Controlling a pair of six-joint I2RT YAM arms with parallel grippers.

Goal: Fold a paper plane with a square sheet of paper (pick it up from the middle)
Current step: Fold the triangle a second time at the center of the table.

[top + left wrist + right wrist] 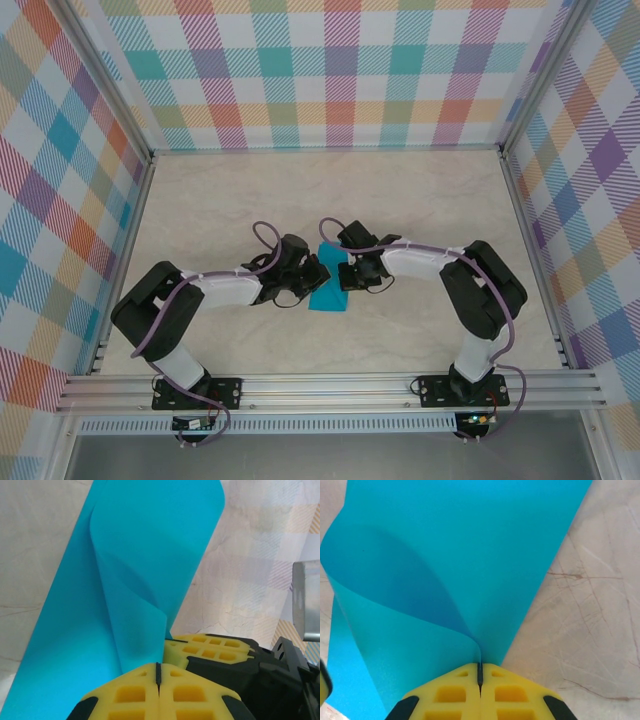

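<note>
Paper status: the square sheet of paper point(328, 292) sits at the middle of the table point(420, 200), somewhat nearer the near edge than the far one, between the two wrists. It is not flat. Both wrist views show one part lifted and curled over in a soft loop, with no sharp crease pressed in.

Left gripper point(158, 672): jaws closed, yellow pads meeting, with the curled flap running down into the seam. It appears to pinch the paper.

Right gripper point(480, 672): jaws closed on the paper, which funnels into the line between the pads. In the left wrist view the two grippers stand just beside each other, holding the sheet close together.

Step in hand, as judged: an early fold, with the flap being brought over and no plane shape formed yet.

Next move, as judged: the lifted edge must be carried across until it lines up with the edge beneath, then laid down and pressed along the bend to set a crease. The paper is thin, and uneven pull between the two holds would skew or tear it
</note>
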